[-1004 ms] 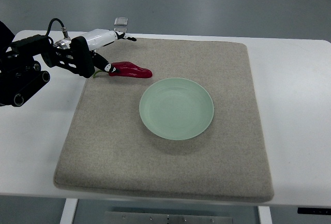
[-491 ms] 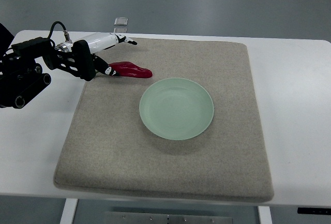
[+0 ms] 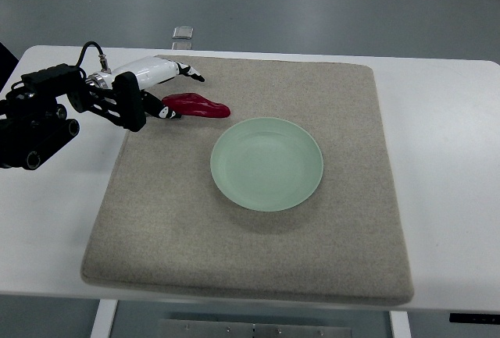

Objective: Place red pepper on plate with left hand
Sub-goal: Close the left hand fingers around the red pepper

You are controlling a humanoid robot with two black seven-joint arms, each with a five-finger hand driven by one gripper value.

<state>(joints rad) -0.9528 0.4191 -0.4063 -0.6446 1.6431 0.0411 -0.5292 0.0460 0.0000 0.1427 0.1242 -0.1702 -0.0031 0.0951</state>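
A red pepper point(image 3: 205, 106) lies on the grey mat point(image 3: 258, 244), up and to the left of the pale green plate point(image 3: 266, 164), apart from its rim. My left hand point(image 3: 186, 96) reaches in from the left at the pepper's stem end. One white finger point(image 3: 187, 73) stretches above the pepper and the dark-tipped lower fingers point(image 3: 168, 112) sit against its left end, hiding the stem. The fingers are spread and the pepper still rests on the mat. The plate holds nothing. My right hand is out of view.
The mat covers most of a white table point(image 3: 445, 158). A small clear object point(image 3: 183, 33) sits at the table's far edge behind the hand. My black left forearm point(image 3: 39, 119) lies over the table's left side.
My left hand has shifted a little right and down toward the pepper, and its lower fingers now cover the green stem. The pepper and plate have not moved.
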